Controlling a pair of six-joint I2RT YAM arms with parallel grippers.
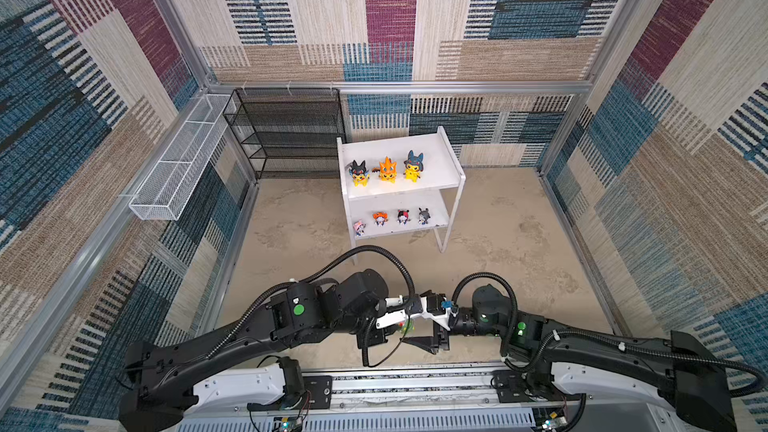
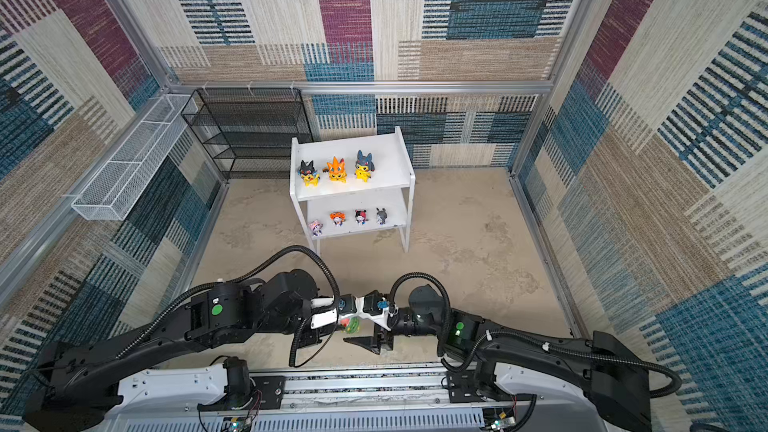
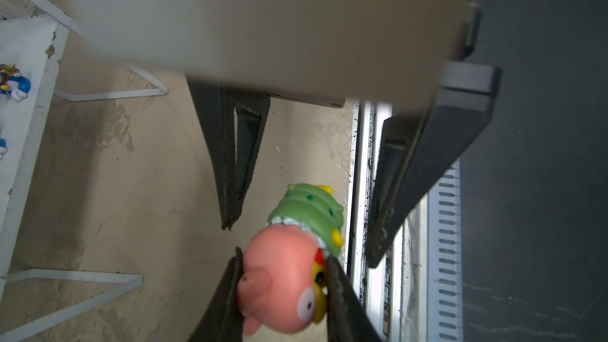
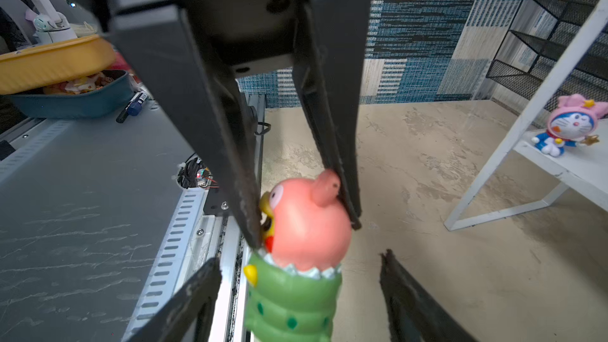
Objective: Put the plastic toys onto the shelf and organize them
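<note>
Pink-and-green toy (image 4: 296, 251) judged light, rigid, slick; head pinched by left gripper (image 3: 284, 256); ribbed body, flanked by spread right gripper (image 4: 300, 258), preferred

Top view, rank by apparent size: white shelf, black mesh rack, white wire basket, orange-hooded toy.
1. white shelf and black mesh rack: they look about alike, so I'm not ranking them against each other.
2. white wire basket: long but narrow.
3. orange-hooded toy: smallest by far.
</note>
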